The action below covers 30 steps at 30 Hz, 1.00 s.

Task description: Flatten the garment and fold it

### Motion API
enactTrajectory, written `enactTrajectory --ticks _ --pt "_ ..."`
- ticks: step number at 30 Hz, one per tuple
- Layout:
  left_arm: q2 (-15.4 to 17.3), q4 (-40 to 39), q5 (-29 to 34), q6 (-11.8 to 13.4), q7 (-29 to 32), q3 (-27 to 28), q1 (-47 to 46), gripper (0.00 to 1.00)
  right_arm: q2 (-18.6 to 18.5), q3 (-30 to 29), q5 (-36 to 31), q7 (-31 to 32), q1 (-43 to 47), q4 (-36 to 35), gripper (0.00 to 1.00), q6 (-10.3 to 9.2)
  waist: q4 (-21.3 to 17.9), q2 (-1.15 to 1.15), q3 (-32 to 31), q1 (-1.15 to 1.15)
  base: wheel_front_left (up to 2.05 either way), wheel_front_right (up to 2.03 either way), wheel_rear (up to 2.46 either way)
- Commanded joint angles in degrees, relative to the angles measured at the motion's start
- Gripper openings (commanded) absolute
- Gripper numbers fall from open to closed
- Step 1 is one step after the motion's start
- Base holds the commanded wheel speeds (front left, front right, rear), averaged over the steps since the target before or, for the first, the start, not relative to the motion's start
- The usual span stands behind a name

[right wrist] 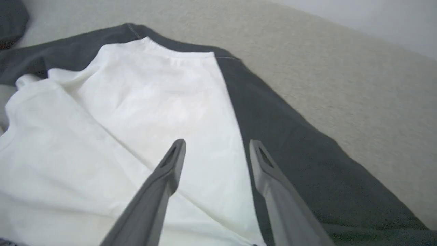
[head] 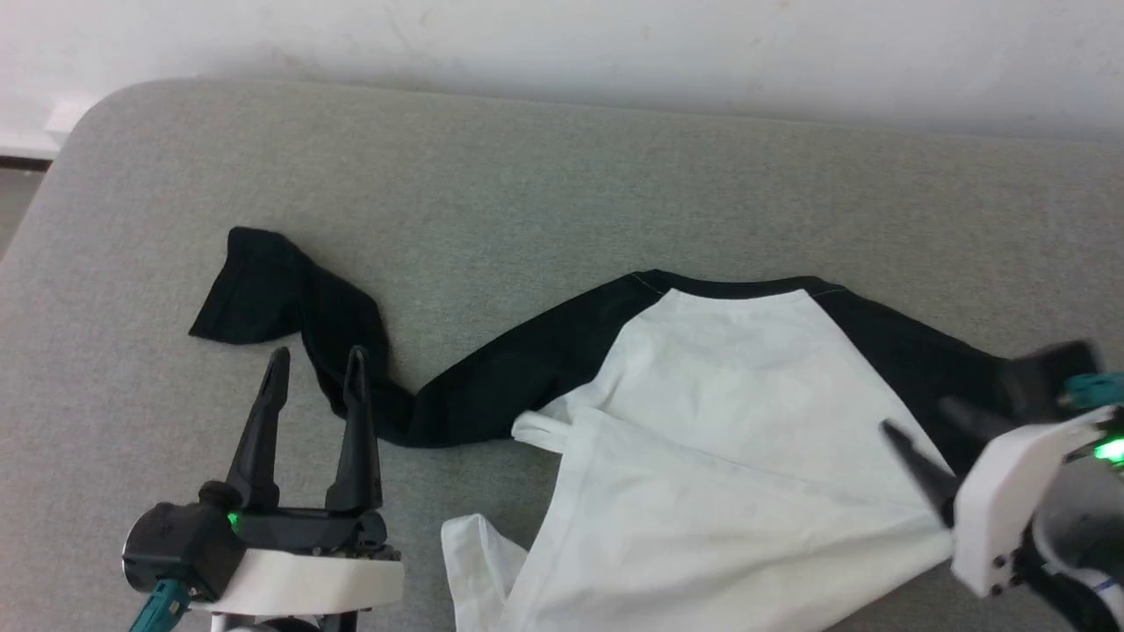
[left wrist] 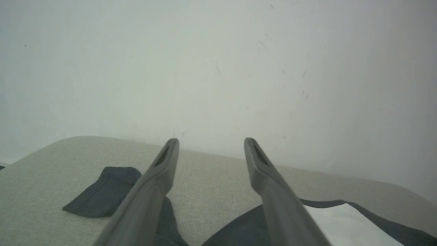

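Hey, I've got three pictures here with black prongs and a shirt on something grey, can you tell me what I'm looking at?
This is a two-armed robot. One picture looks down from its head; the other two come from cameras on its wrists, looking along each gripper's two dark fingers. A white shirt with black sleeves lies rumpled on a grey padded surface by a white wall. The left gripper is open beside the outstretched sleeve. The right gripper is open above the shirt. Neither holds anything.

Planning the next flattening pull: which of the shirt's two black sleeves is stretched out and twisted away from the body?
The sleeve on the robot's left, trailing across the grey cushion past the left gripper; the other sleeve runs out to the right, under the right gripper.
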Motion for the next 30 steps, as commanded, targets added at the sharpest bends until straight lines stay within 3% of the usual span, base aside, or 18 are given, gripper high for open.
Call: enactTrajectory --ticks 1,11,12,13,14,18,23,30 --pt "0.2 -0.2 -0.2 0.4 -0.1 0.0 0.4 1.00 -1.2 3.0 1.5 1.1 0.4 -0.8 1.00 -0.03 1.1 0.00 0.8 0.00 0.00 0.00 0.00" --pt "0.2 0.5 -1.0 0.4 -0.2 -0.6 -0.5 1.00 -7.7 22.5 5.2 3.8 -4.2 6.6 1.00 -0.03 3.8 0.00 1.7 0.00 0.00 0.00 0.00" --pt "0.2 0.6 -1.1 0.4 -0.2 -0.7 -0.7 1.00 -8.1 23.8 5.5 4.2 -4.7 7.4 0.47 -0.03 3.9 0.00 1.7 0.00 0.00 0.00 0.00" --pt "0.2 0.6 -1.1 0.5 -0.2 -0.8 -0.8 1.00 -8.1 24.6 6.2 4.4 -5.1 8.0 0.10 -0.03 3.9 0.00 1.7 0.00 0.00 0.00 0.00" --pt "0.3 0.7 -1.0 0.6 -0.2 -0.7 -0.8 1.00 -8.0 24.9 6.9 4.3 -5.5 8.3 0.00 -0.03 3.8 0.00 1.5 0.00 0.00 0.00 0.00" --pt "0.5 0.8 -1.1 0.8 -0.3 -0.5 -1.0 1.00 -9.0 24.4 6.9 2.5 -6.9 8.7 0.00 -0.03 2.8 0.00 0.7 0.00 0.00 0.00 0.00" --pt "0.4 1.3 -1.6 0.8 -0.4 -0.8 -1.0 1.00 -9.6 19.4 7.4 0.1 -4.8 7.3 0.00 -0.03 0.8 0.00 -0.3 0.00 0.00 0.00 0.00" --pt "0.2 1.9 -2.0 1.0 -0.5 -1.3 -0.5 1.00 -12.8 14.4 10.3 4.4 8.6 2.5 0.00 -0.03 -1.1 0.00 -0.8 0.00 0.00 0.00 0.00"
